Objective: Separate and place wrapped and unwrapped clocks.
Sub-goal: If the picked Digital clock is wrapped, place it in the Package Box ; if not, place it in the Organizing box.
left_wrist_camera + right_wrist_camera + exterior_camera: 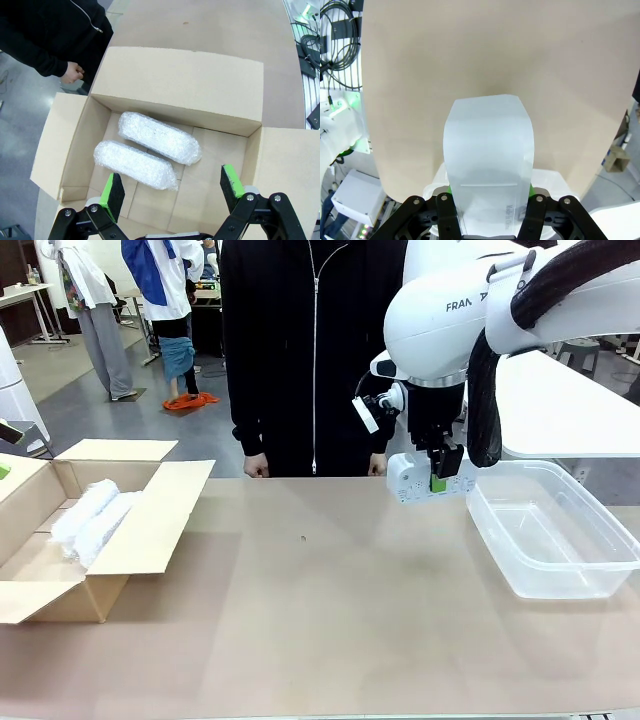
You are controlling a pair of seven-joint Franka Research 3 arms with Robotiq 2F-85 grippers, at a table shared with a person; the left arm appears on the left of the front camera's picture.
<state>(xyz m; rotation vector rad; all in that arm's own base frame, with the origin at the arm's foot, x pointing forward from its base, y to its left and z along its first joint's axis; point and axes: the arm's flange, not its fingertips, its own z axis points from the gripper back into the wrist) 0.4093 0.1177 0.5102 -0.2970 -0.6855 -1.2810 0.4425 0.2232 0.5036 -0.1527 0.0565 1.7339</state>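
Across a tan table [330,620] from a person in black, the right gripper [438,478] hangs in the air just beside the left edge of a clear plastic tub [552,530], pinching the unwrapped clock [428,480], a smooth glossy white block, across its narrow middle, with the block lying level. The hard shell looks stiff and slippery, so a firm squeeze on its flat sides suits it. In the open cardboard box [190,85] at the table's left end lie two wrapped clocks [159,137], side by side with a narrow gap between them on the box floor. Their bubble wrap looks soft, crinkly and springy, probably light; a hold across the middle of a bundle seems safest. The left gripper [172,192] hovers above the box, fingers spread wide, holding nothing.
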